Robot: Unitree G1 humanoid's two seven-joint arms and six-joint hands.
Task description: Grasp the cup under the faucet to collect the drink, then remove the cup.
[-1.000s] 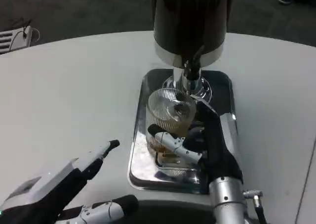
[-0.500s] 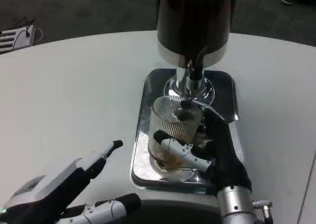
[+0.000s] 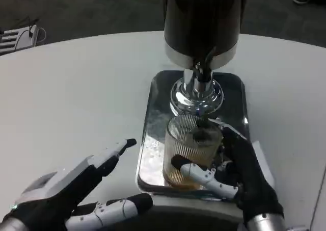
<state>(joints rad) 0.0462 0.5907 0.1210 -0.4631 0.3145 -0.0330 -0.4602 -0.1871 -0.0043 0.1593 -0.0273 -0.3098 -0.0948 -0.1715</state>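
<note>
Right hand [image 3: 235,171] grips the ribbed cup [image 3: 192,150] near the tray's [image 3: 153,139] front edge; left hand [image 3: 76,193] hovers empty, fingers spread, over the table [image 3: 71,98].

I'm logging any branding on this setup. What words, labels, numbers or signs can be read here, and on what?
None can be read.
Dispenser: dark body and silver band, no visible lettering.
Cup, held by the right hand: ribbed glass, no print.
Tray: bare reflective metal.
Left hand: no marking legible.
</note>
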